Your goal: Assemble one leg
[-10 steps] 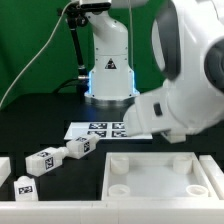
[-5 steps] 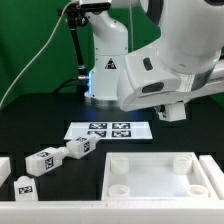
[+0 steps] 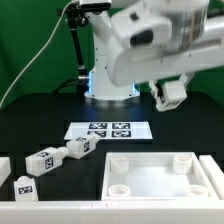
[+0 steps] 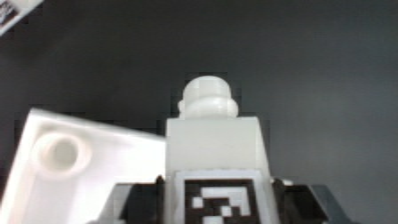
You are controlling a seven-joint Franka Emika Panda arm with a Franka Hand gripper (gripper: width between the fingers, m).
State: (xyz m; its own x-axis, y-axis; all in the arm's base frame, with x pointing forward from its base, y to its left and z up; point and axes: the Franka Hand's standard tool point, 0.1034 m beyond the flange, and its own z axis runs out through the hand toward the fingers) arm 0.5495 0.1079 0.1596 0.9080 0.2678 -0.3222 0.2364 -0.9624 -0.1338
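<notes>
Moved since a second ago: the arm, swung up and across, leaving the marker board (image 3: 108,129) fully uncovered.
Grip: the fingers (image 4: 135,203) are closed narrow on one leg (image 4: 217,140), with its tag nearest them and its rounded peg end pointing away.
Below the fingers: the panel (image 3: 155,178) lies flat on the surface (image 3: 40,120), and its visible corner holes are empty.
Well apart from the fingers: spare legs (image 3: 42,160), loose.
Containers: none seen.
Progress, judged: the leg is picked up; carrying it to a corner hole and seating it there remain.
</notes>
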